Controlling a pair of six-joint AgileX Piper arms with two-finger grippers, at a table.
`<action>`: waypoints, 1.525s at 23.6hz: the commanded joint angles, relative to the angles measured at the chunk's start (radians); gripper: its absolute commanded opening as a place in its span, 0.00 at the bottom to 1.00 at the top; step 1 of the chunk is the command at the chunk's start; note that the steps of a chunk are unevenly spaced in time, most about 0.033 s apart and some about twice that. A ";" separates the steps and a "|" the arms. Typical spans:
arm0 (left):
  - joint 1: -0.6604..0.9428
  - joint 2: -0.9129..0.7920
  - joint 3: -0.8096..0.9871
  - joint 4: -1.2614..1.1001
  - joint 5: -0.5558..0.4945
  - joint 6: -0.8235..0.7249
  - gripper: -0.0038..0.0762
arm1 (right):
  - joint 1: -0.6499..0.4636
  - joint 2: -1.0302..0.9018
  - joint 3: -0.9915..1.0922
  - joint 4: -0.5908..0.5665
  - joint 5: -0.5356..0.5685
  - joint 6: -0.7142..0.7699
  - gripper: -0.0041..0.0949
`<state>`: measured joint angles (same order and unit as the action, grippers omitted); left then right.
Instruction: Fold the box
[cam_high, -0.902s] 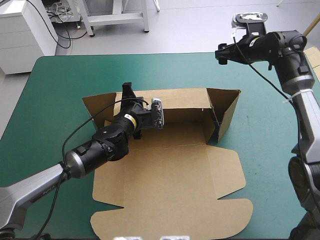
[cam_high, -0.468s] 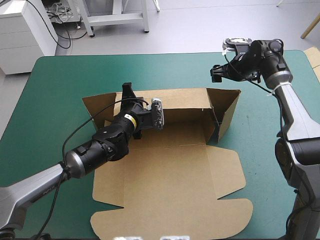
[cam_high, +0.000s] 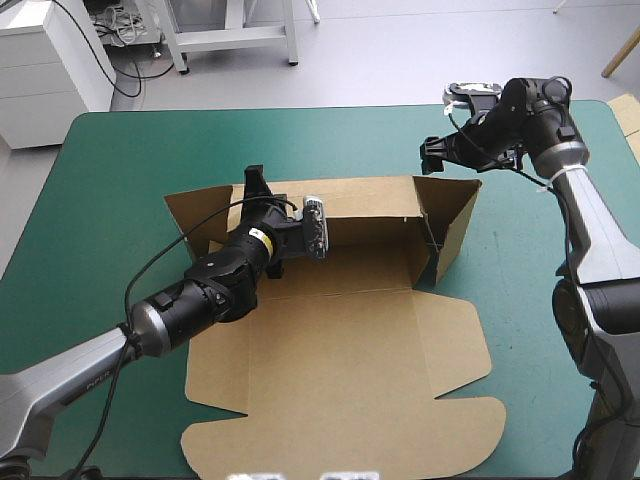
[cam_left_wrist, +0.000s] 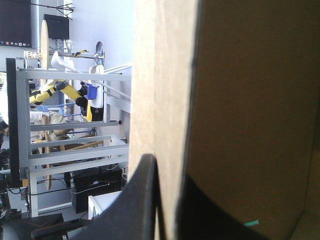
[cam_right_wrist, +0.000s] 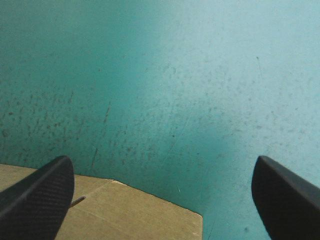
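Brown board first: found the box (cam_high: 340, 320), a cut sheet of brown board, at the middle of the teal-green covered worktop (cam_high: 100, 200), partly raised, with its lid (cam_high: 340, 410) flat toward the near edge.

Starting at the left, saw a short brown flap (cam_high: 190, 215) at the box's left end, angled outward. Found the left pincer (cam_high: 256, 188) (cam_left_wrist: 167, 172), two broad black curved fingers, reaching in from the near left and clamped on the upright back wall (cam_high: 365, 215), close to that wall's left end. Checked the left wrist view: saw the board edge-on between the black fingers (cam_left_wrist: 140, 200), one on each face, all but together.

Farther right, saw the right side wall (cam_high: 455, 215) raised and leaning outward at an angle. Found the right pincer (cam_high: 432, 150) (cam_right_wrist: 161, 160) hovering above the far right corner of the box, apart from the board. Saw its black fingers (cam_right_wrist: 40, 190) standing wide apart in the right wrist view, with teal-green cover (cam_right_wrist: 175, 75) ahead of them and a corner of brown board (cam_right_wrist: 125, 210) under the pincer, nearer one finger than the other.
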<state>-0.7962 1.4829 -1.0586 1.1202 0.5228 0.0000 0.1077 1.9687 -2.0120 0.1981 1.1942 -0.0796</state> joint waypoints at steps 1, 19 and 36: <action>-0.006 0.000 0.008 -0.095 0.059 -0.018 0.04 | -0.010 -0.104 -0.020 0.016 -0.024 -0.001 0.94; -0.006 0.000 0.008 -0.097 0.071 -0.059 0.04 | -0.010 -0.588 0.886 0.266 -0.575 -0.401 0.94; -0.006 0.022 0.008 -0.104 0.069 -0.029 0.04 | 0.013 -0.637 1.044 0.421 -0.597 -0.675 0.91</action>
<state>-0.8008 1.4997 -1.0606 1.1284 0.5371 -0.0215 0.1094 1.3647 -0.9455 0.5847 0.6208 -0.7342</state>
